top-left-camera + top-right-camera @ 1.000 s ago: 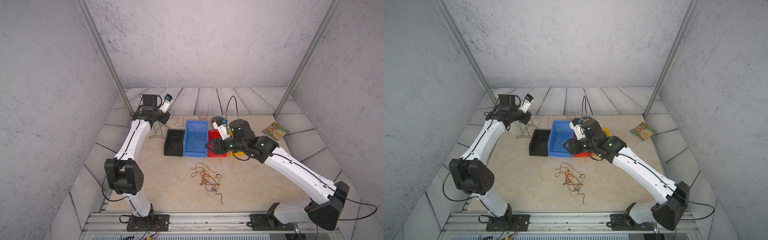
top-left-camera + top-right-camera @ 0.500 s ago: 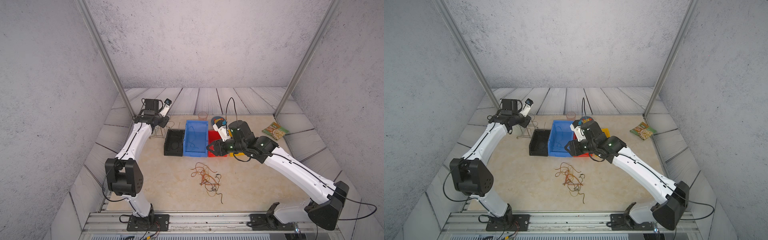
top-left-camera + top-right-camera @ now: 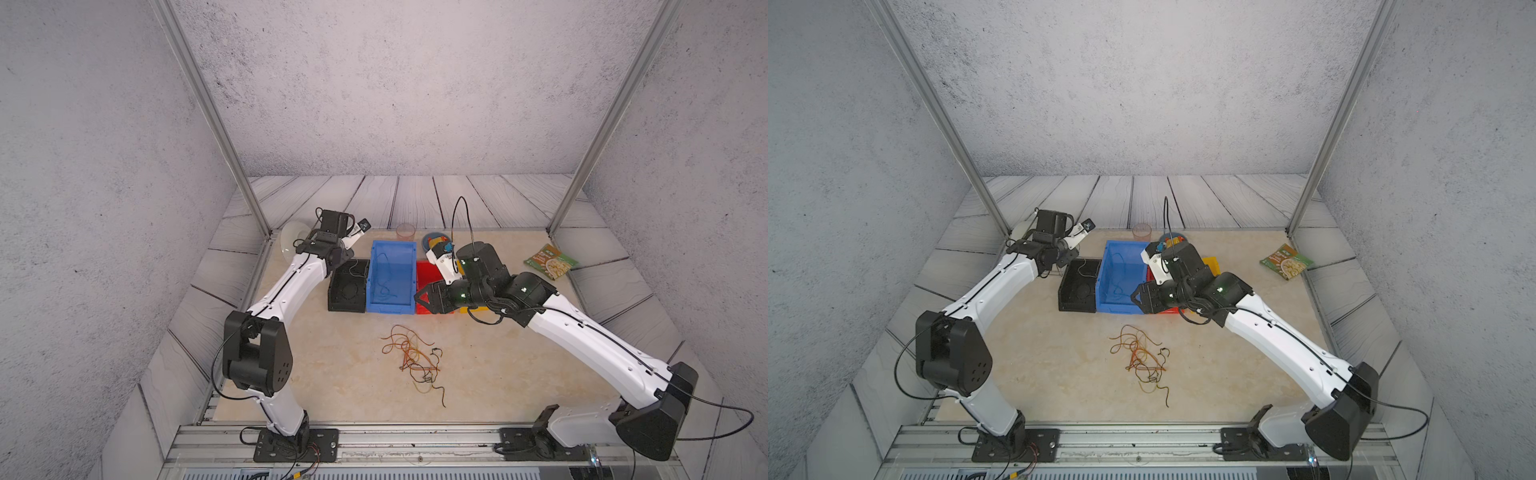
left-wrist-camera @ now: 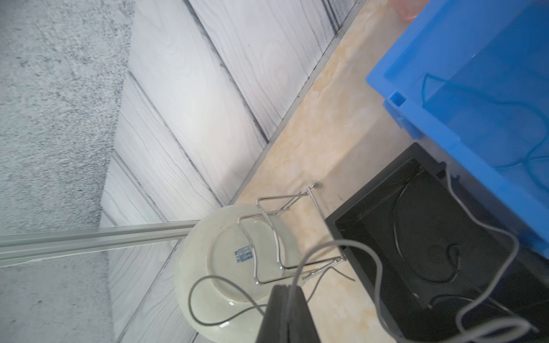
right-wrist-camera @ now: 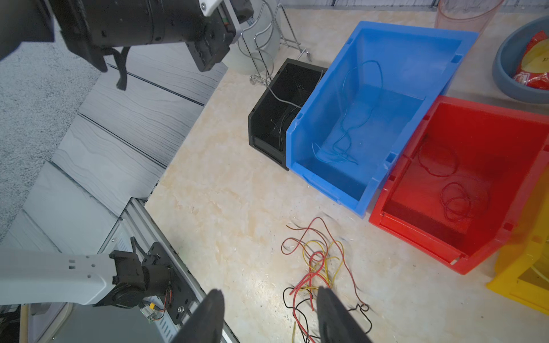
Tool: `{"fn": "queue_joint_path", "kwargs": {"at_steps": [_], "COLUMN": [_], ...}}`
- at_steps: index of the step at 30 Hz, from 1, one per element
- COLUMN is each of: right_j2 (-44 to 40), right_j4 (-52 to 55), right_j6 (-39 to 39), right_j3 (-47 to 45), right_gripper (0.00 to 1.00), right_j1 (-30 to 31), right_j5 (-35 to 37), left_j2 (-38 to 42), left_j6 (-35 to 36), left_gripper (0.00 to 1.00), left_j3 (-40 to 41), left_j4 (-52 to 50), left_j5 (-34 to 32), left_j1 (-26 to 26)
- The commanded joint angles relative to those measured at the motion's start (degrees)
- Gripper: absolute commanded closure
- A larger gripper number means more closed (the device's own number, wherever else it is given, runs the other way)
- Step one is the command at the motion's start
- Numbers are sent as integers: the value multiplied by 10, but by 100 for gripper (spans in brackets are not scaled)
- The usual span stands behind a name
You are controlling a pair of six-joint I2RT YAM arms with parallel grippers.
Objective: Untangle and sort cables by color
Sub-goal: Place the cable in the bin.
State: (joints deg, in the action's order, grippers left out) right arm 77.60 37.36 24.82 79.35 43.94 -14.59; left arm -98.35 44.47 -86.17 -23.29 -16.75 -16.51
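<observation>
- My left pincer (image 4: 286, 297): jaws pressed fully together, pinching one thin grey-looking strand (image 4: 341, 241). It hangs past the black bin (image 3: 347, 286), on the side away from the blue bin (image 3: 390, 308). The strand loops from the fingertips down into the black bin.
- My right pincer (image 5: 269, 314): jaws roughly half apart, nothing between them, touching nothing. It hovers at the blue bin's front corner on the red bin (image 5: 416, 234) side.
- Cable tangle (image 3: 413, 357): red, yellow, orange-brown and black strands on the table, in front of the blue bin and apart from it.
- Already binned: blue strand (image 5: 350, 130) in the blue bin, red strands (image 5: 454, 199) in the red bin, black strands (image 4: 416, 237) in the black bin.
- Surface: beige marbled table (image 3: 332, 365), bordered by grey wood-look planks. Rough grey walls on three sides.
- Four bins in one row: black butted against the blue bin on my left-arm side, red on its other side, yellow bin (image 5: 517, 285) beyond red.
- One plate (image 4: 225, 252) standing in one wire rack (image 4: 285, 237), past the black bin from the blue bin.
- One clear cup (image 3: 406, 231) just behind the blue bin.
- One grey bowl (image 5: 511, 74) holding snack packets, behind the red bin.
- One snack pouch (image 3: 550, 261), well apart from the blue bin on my right-arm side.
</observation>
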Motion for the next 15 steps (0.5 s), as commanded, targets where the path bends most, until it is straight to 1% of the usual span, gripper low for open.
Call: {"fn": "queue_joint_path", "kwargs": {"at_steps": [1,4,8,12,15], "right_j2": [-27,-28,-32,-30,-31], "right_j4": [11,14,14,12,12], "right_j6": [-11,-13,-15,-14,-12], "right_j3": [-6,-6,-8,-10,-10], "right_gripper": [45,45,45,46,46], "right_j1": [2,2,2,2,2], "right_j5": [10,11,11,8,5], "left_j2": [11,29,42,29,10], "left_j6": [66,109,150,150,167], "left_gripper": [100,100,100,100,100], "left_j3": [9,29,48,49,66], "left_j4": [26,47,66,52,67], "left_j5": [-66,-87,-92,-94,-120], "left_j1": [-1,2,7,-3,-28]}}
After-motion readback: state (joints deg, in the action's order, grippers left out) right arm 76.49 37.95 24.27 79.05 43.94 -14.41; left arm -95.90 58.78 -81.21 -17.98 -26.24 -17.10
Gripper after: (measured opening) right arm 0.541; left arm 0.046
